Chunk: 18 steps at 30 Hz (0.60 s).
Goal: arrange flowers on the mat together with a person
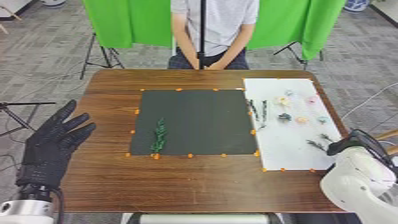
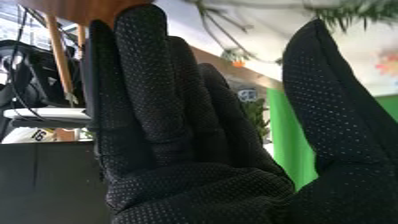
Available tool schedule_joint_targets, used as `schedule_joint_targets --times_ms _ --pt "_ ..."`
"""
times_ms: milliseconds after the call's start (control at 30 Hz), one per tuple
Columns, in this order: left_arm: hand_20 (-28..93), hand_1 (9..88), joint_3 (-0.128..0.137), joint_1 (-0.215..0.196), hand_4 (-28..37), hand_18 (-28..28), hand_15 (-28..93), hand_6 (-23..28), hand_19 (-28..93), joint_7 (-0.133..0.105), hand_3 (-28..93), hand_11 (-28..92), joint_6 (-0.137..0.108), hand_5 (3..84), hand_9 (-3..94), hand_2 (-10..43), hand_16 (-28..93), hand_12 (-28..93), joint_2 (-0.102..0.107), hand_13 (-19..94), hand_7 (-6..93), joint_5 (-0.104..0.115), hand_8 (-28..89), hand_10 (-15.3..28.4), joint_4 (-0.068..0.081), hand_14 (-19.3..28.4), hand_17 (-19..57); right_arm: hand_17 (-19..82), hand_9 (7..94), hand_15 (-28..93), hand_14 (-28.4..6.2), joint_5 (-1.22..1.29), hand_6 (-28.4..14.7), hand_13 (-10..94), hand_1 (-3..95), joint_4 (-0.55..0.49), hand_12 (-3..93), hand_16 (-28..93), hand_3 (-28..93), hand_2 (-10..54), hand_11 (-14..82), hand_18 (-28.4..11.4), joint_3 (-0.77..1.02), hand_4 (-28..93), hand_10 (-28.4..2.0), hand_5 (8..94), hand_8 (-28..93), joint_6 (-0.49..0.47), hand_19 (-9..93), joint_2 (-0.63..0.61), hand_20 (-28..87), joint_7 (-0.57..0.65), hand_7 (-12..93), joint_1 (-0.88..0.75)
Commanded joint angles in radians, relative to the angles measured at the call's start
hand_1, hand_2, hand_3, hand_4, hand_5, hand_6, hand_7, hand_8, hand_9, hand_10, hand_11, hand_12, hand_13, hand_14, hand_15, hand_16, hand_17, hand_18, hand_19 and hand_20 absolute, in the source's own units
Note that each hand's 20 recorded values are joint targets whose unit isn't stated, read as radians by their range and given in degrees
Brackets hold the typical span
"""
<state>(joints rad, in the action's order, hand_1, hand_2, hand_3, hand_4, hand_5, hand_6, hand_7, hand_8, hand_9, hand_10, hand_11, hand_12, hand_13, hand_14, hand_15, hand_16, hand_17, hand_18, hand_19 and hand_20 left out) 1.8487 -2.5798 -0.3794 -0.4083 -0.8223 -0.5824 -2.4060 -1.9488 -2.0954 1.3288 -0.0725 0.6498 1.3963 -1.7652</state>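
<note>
In the head view my left hand (image 1: 49, 147) is at the table's left edge, open, apart from the flowers. My right hand (image 1: 354, 142) is at the right edge of the white mat, beside the dark sprigs (image 1: 317, 145) near the mat's front right. In the right wrist view, my right hand (image 2: 178, 135) has straight fingers, the thumb apart, nothing held; green stems (image 2: 346, 12) are beyond it. A green leafy sprig (image 1: 160, 135) lies on the left part of the dark mat (image 1: 209, 117). On the white mat (image 1: 284, 155) lie thin stems (image 1: 264, 111), a dark blue flower (image 1: 284, 117) and several pale flowers (image 1: 282, 101).
Orange markers (image 1: 190, 155) line the mats' edges on the wooden table (image 1: 195, 185). A person (image 1: 213, 30) sits across the table, hands low at its far edge, with a dark pole in front. A green curtain (image 1: 133, 25) hangs behind.
</note>
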Motion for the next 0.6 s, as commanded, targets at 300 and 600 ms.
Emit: schedule_joint_targets --times_ms 300,600 --pt "10 21.4 -0.003 0.004 -25.6 20.3 44 5.4 41 0.027 75 19 0.014 30.9 30.1 8.3 -8 11 -0.019 22 9.7 -0.009 -8 16.1 0.003 23.1 -7.0 46 59.8 59 -13.3 -0.134 -22.6 66 48.5 0.088 12.8 8 60 -7.5 28.1 -19.6 -0.192 -18 -12.8 47.8 -11 -0.015 93 -0.026 -26 -0.013 2 0.085" --pt "10 21.4 -0.003 0.008 -25.6 20.2 44 5.3 41 0.036 75 19 0.018 30.9 30.1 8.3 -8 11 -0.024 21 9.6 -0.011 -8 16.1 0.005 23.2 -7.0 47 79.1 57 -7.5 -0.207 -3.9 71 60.8 0.120 23.5 10 50 -8.3 17.7 -16.2 -0.247 -22 -8.8 74.8 -6 0.041 93 -0.035 -17 -0.036 8 0.097"
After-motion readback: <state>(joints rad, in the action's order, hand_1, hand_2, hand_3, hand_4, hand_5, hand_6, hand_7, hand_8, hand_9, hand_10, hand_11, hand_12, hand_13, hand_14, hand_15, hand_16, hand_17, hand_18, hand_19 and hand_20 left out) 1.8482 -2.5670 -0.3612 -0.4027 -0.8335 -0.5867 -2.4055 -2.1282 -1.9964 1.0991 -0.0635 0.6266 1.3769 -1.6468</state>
